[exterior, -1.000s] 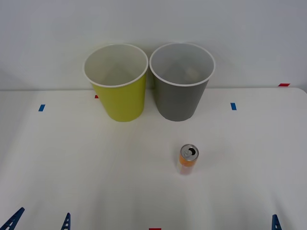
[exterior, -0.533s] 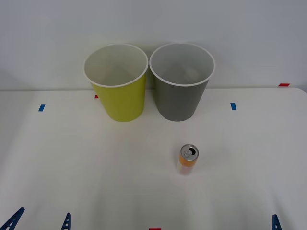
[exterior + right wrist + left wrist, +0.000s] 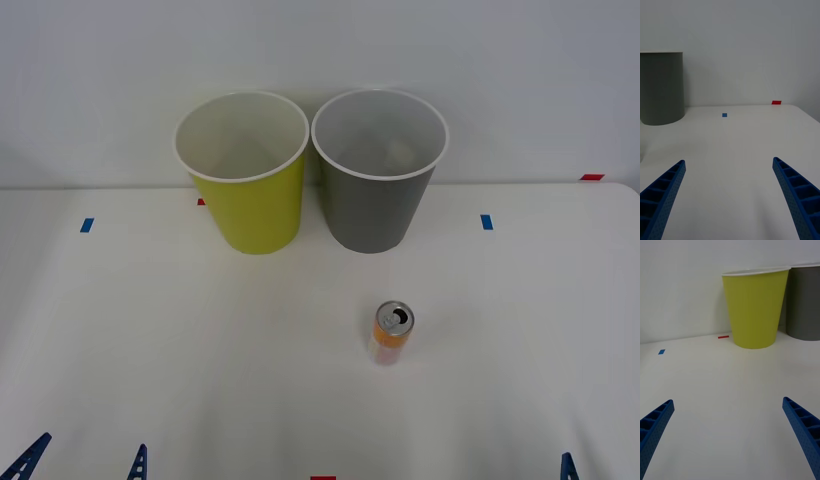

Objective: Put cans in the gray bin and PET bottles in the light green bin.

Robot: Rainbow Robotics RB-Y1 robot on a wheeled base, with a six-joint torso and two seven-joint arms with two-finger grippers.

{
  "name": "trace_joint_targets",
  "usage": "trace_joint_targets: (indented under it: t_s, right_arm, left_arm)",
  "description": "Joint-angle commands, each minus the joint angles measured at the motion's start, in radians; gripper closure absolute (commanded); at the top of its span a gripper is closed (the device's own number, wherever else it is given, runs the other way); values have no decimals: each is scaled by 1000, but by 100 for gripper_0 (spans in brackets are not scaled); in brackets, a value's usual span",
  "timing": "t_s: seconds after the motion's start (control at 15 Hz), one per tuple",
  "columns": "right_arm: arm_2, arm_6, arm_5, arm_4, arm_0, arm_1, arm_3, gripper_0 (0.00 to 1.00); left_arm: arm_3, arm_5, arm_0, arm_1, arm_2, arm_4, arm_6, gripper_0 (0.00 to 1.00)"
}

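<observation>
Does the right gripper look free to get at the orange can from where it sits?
Probably yes. The right gripper is open at the table's near edge, and only bare table lies between it and the upright can.

Slim orange can (image 3: 392, 334) with silver top and pale lower part stands upright, in front of the gray bin (image 3: 378, 170), well apart from it. Gray bin upright, white rim. Light green bin (image 3: 245, 172) upright just beside the gray bin's left, white inside.

Bright even light, soft shadows, sharp
</observation>
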Motion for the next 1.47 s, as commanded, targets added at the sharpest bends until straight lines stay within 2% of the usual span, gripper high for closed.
trace_joint_targets:
  t_s: [0.07,0.2,0.4,0.6,0.73,0.93,1.47]
  right_arm:
    - [25,7,-47,-27,4,-4,2,22]
    - [41,13,-67,-30,-1,-29,4,10]
    - [78,18,-117,-33,-8,-89,34,7]
    - [92,22,-254,-19,-103,-132,189,6]
    - [120,28,-256,-16,-145,-170,201,0]
    - [163,41,-202,-13,-209,-205,201,0]
    - [273,73,-7,5,-396,-204,162,0]
  left_arm:
    - [0,0,0,0,0,0,0,0]
    - [0,0,0,0,0,0,0,0]
    - [0,0,0,0,0,0,0,0]
    - [0,0,0,0,0,0,0,0]
    - [0,0,0,0,0,0,0,0]
    - [0,0,0,0,0,0,0,0]
    - [0,0,0,0,0,0,0,0]
